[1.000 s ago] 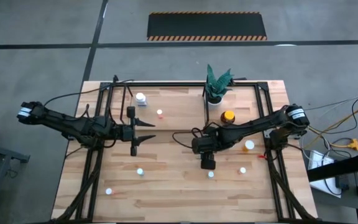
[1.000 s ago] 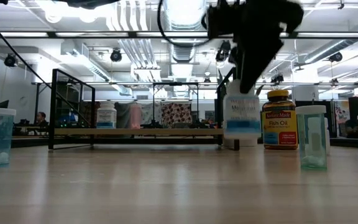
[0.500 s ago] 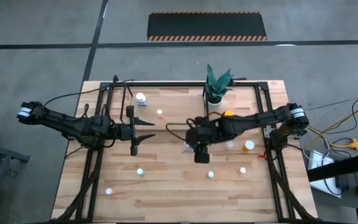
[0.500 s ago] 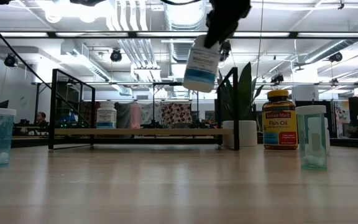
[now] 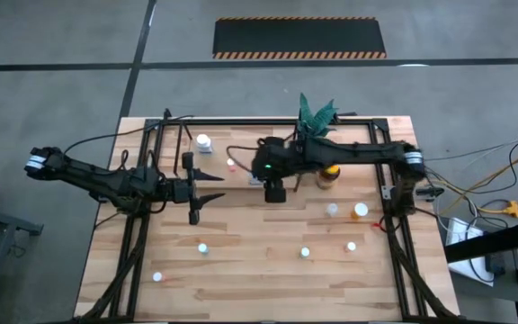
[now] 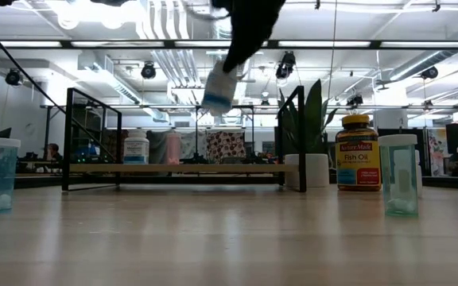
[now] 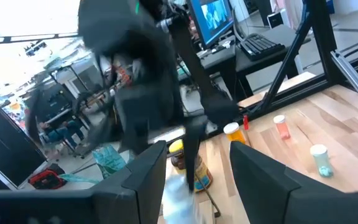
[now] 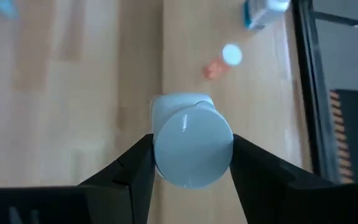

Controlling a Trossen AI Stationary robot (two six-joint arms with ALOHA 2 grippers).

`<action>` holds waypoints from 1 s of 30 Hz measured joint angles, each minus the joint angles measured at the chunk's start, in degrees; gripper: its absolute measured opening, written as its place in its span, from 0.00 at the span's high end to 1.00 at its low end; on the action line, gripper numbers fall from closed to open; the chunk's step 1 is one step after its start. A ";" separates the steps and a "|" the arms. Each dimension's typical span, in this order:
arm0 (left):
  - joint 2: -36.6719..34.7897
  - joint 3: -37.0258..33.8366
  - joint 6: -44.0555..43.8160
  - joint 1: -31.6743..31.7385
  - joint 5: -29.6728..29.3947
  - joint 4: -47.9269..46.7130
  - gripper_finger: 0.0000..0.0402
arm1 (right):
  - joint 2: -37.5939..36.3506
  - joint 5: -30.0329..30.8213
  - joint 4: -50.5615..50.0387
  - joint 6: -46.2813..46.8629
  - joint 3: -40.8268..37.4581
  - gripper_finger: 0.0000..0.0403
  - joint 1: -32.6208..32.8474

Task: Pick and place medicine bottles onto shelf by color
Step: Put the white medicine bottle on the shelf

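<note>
I count ten medicine bottles from above. One white-capped bottle (image 8: 192,148) is clamped in my right tool (image 5: 259,178), its fingers (image 8: 132,171) pressed against both sides of the cap, and it hangs in the air high over the shelf (image 5: 250,139), between the shelf's black posts in the low view (image 6: 219,89). A second white bottle (image 5: 204,143) stands at the shelf's far left. A small pink bottle (image 5: 231,164) stands just beside my right tool. The amber bottle (image 5: 329,173) with the yellow cap stands right of it, partly under my right arm. Six small bottles stand spread over the near half of the desk (image 5: 268,288): a pale one (image 5: 333,210) and an orange one (image 5: 360,211) side by side, two more (image 5: 351,246) (image 5: 305,253) nearer the front, one (image 5: 202,247) left of centre and one (image 5: 157,276) near the front left. There is one plant (image 5: 316,121) at the shelf's far right corner. My left tool (image 5: 212,189) hovers left of centre, its fingers apart with nothing between them. The desk is pale wood planks framed by black bars, and beyond it is grey floor with one black mat (image 5: 299,38). The middle of the desk, between the two tools and the front row of bottles, is bare wood. The right edge is crowded by cables.
</note>
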 joint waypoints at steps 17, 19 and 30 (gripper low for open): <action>-0.11 0.09 0.62 0.00 0.00 0.17 0.60 | 16.88 -9.74 -10.93 -10.02 22.70 0.58 -17.57; -0.13 0.17 1.19 0.00 0.00 0.36 0.60 | 17.70 -9.77 -11.10 -10.73 22.45 0.58 -18.25; -0.42 0.10 1.99 0.01 0.00 0.67 0.60 | 21.11 -9.89 -10.48 -12.54 22.31 0.58 -19.58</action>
